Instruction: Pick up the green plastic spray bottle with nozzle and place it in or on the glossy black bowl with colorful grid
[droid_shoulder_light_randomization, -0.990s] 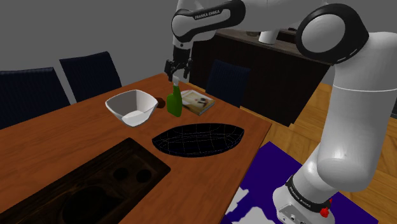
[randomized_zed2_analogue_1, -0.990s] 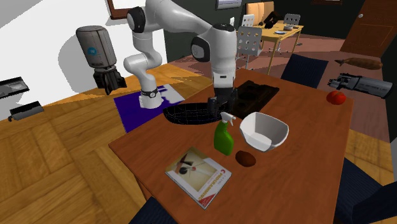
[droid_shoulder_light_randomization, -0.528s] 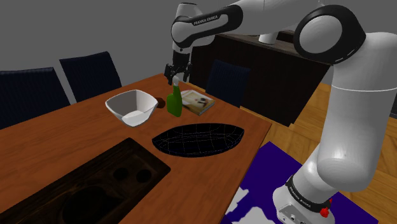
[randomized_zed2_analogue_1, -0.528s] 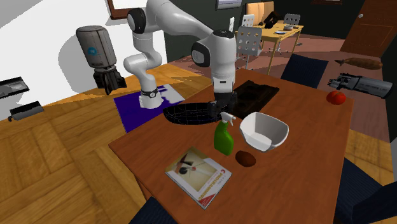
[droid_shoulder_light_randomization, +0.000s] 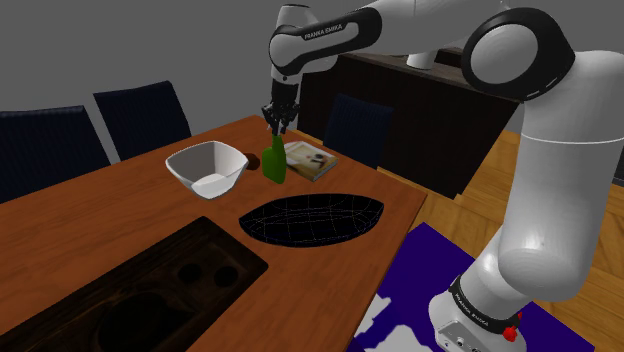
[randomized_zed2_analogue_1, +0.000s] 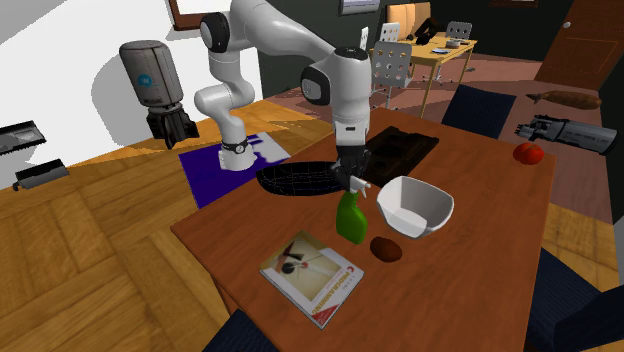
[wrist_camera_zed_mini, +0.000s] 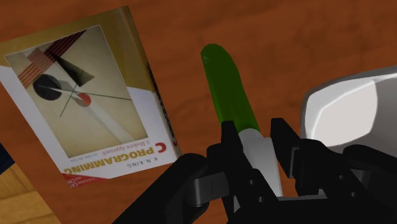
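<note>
We see the fingers clamped on the nozzle of the bottle, which stands on the tabletop outside the black bowl

The brown table carries a green spray bottle, upright between a white bowl and a book lying flat near an edge. A shallow black bowl with thin grid lines sits near the stand, beside a dark tray with round hollows. A small brown lump lies by the white bowl, a red ball well apart.
</note>
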